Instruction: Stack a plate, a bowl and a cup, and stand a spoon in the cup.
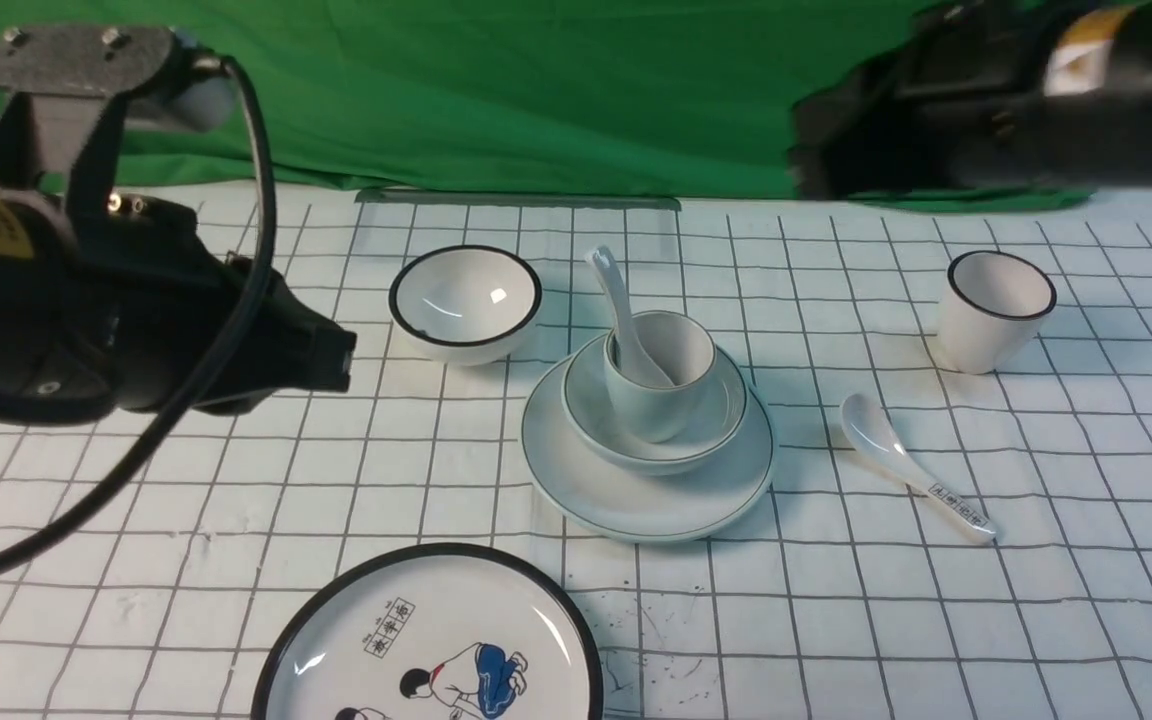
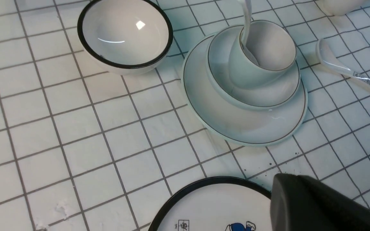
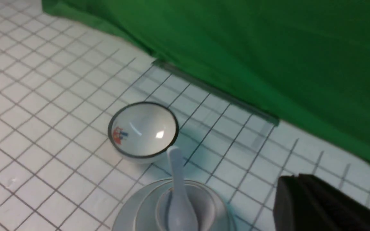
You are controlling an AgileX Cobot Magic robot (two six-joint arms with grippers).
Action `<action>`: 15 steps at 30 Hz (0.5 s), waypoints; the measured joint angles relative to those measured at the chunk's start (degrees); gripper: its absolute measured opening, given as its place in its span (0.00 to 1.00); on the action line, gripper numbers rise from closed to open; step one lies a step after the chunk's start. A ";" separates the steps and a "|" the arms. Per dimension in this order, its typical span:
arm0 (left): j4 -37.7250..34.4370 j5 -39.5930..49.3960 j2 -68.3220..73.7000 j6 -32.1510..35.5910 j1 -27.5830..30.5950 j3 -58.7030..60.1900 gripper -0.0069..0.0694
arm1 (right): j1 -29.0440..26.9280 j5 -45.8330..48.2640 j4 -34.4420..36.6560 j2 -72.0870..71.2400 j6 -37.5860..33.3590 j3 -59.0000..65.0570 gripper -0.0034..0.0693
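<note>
With the plate (image 1: 596,495) as landmark, the bowl (image 1: 576,420) sits on it, the cup (image 1: 658,408) stands in the bowl, and the spoon (image 1: 616,295) leans in the cup, handle up. Black-rimmed bowl (image 1: 466,300): beyond the plate, to its left. Cartoon plate (image 1: 456,640): nearer the camera than the plate. Labelled spoon (image 1: 896,458): right of the plate; black-rimmed cup (image 1: 994,315) farther right and beyond. Left gripper (image 1: 336,360): left of the plate, fingers together, empty. Right gripper (image 1: 811,145): up beyond the plate, to its right, fingers together, empty.
</note>
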 joint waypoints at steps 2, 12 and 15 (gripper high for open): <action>0.07 0.30 -0.46 0.00 0.00 0.07 0.09 | -0.51 1.77 -0.90 -5.41 0.21 1.00 0.09; 1.78 -6.90 -14.50 -0.13 0.00 11.68 0.09 | -0.74 -8.62 -2.93 -41.81 0.80 31.65 0.08; 1.78 -11.58 -22.94 -1.83 0.00 19.93 0.09 | -0.74 -19.50 -2.95 -51.61 0.80 44.55 0.08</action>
